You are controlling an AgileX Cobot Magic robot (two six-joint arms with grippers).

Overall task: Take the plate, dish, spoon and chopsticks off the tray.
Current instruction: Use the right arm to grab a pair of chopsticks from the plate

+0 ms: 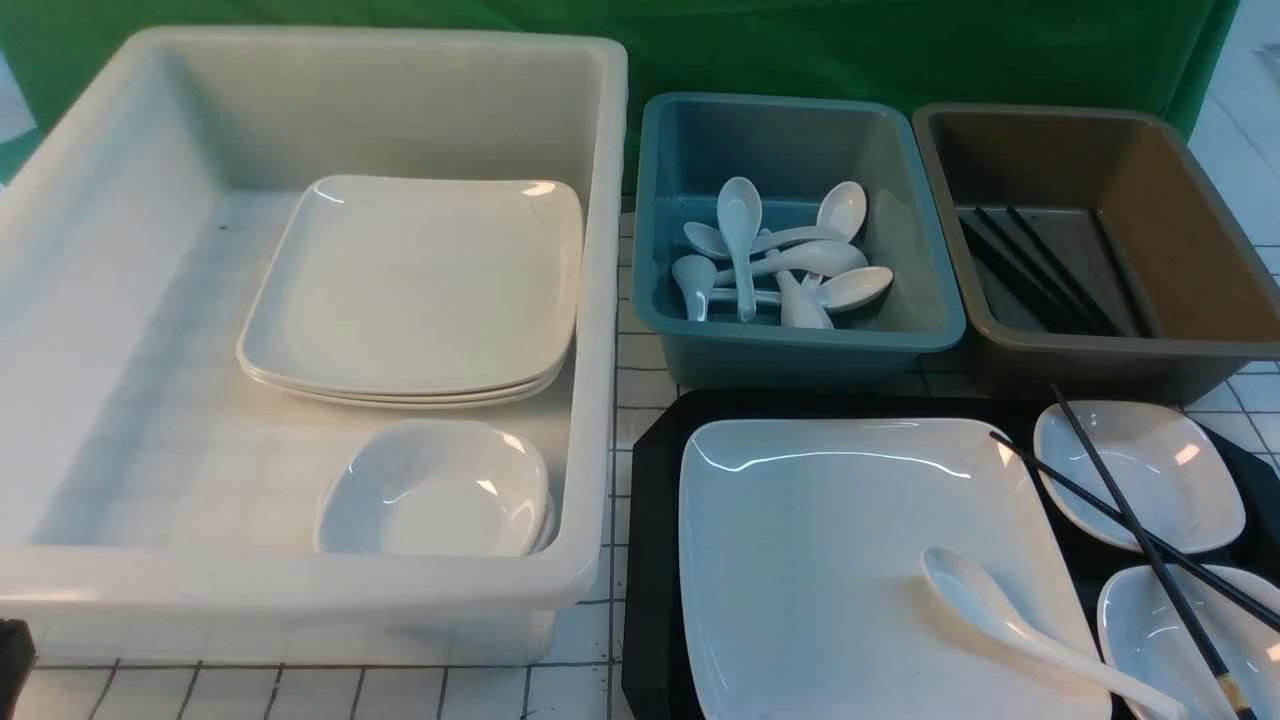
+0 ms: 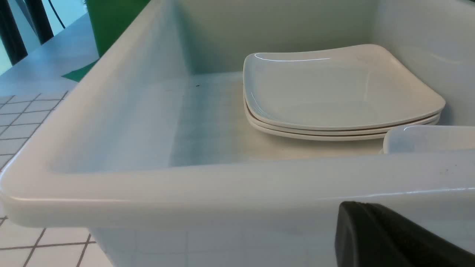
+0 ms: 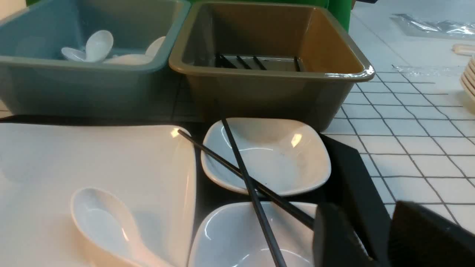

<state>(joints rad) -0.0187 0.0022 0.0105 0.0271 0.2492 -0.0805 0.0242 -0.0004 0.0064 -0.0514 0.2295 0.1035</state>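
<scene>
On the black tray [image 1: 650, 560], at the bench's [image 1: 400, 695] 5 o'clock, the soup spoon [image 1: 1020, 635] lies on the square plate [image 1: 830, 560]. The chopsticks [image 1: 1143, 537] cross the far dish [image 1: 1185, 468] and near dish [image 1: 1140, 640] at its 3 o'clock. The right gripper [image 3: 376, 222] gapes empty; the left gripper is shut.

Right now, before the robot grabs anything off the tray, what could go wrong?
1. The chopsticks lie crossed over the far dish and the near dish. Lifting either dish first could send them rolling off the tray.
2. The spoon lies loose on the plate, near its rim. If the plate is lifted first and tilts, the spoon may slide off.
</scene>
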